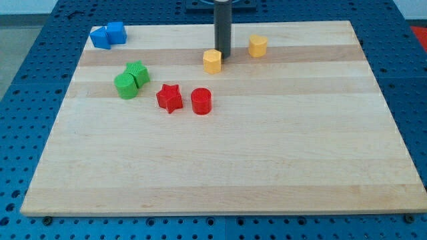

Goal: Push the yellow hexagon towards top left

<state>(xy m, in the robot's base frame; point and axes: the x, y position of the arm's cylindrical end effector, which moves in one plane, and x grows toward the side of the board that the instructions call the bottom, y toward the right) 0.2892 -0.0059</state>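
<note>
A yellow block that looks hexagonal (212, 61) sits on the wooden board (220, 167) near the top middle. My tip (222, 56) is at this block's upper right edge, touching it or nearly so. A second yellow block (258, 46) lies to the right of the rod, apart from it; it is heart-shaped.
Two blue blocks (100, 37) (116, 32) touch each other at the board's top left corner. Two green blocks (125, 86) (138, 73) sit together at the left. A red star (169, 98) and a red cylinder (201, 101) lie below the yellow hexagon.
</note>
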